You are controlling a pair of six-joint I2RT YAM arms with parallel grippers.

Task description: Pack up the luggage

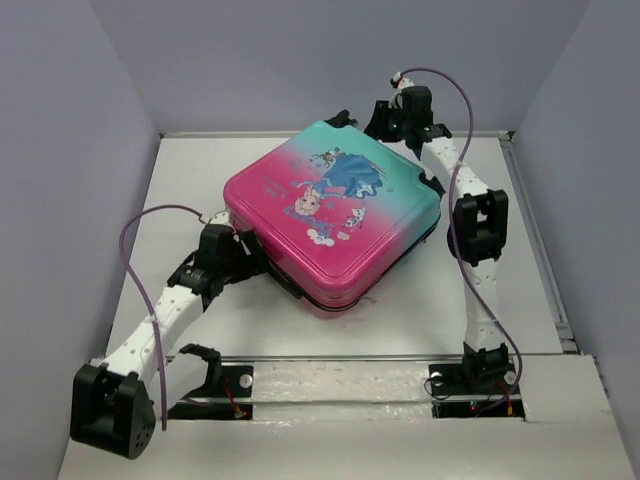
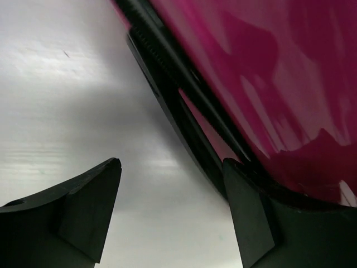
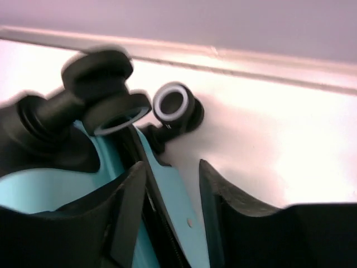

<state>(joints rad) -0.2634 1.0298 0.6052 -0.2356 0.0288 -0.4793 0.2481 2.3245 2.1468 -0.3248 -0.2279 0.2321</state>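
The luggage (image 1: pixel 330 220) lies flat and closed in the middle of the table, pink at the near end and teal at the far end, with a cartoon princess print on top. My left gripper (image 1: pixel 255 262) is at its near-left pink corner, open, with nothing between the fingers. In the left wrist view the left gripper (image 2: pixel 171 162) has its right finger against the black zipper band (image 2: pixel 167 95) of the pink shell (image 2: pixel 268 72). My right gripper (image 1: pixel 385 120) is at the far teal corner. There the right gripper (image 3: pixel 172 164) stands open astride the teal shell edge (image 3: pixel 22 190), just below two black wheels (image 3: pixel 106 84).
The white table (image 1: pixel 440 300) has a raised rim along its right side (image 1: pixel 535 230) and grey walls close behind and beside it. A purple cable (image 1: pixel 455 150) loops over the right arm. The luggage's wheels by the right gripper are near the back rim.
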